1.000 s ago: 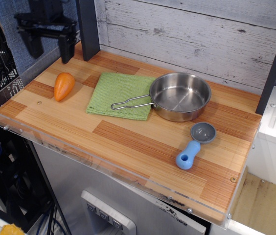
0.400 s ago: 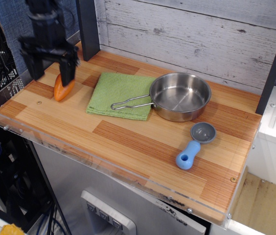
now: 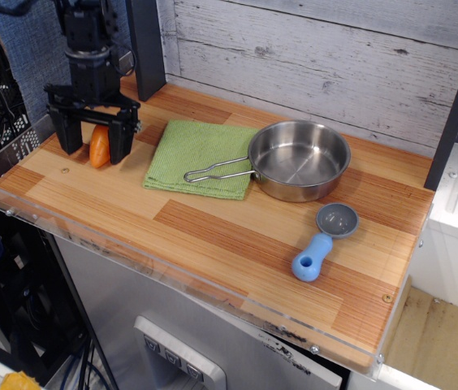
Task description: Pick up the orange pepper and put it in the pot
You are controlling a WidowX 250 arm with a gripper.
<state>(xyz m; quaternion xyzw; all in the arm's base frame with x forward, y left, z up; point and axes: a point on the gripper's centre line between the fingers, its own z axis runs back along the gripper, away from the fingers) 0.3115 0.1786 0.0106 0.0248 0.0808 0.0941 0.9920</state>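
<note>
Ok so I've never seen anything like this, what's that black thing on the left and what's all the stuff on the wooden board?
The black thing is a robot arm's gripper, a two-fingered claw. The single picture looks down from in front of the wooden table. The gripper's fingers stand open on either side of the orange pepper, a toy vegetable; it is not lifted yet. To the right lies a green cloth, with the wire handle of the pot, a shiny steel pan, resting over it. Nearer the front lies a small grey-and-blue scoop.
</note>
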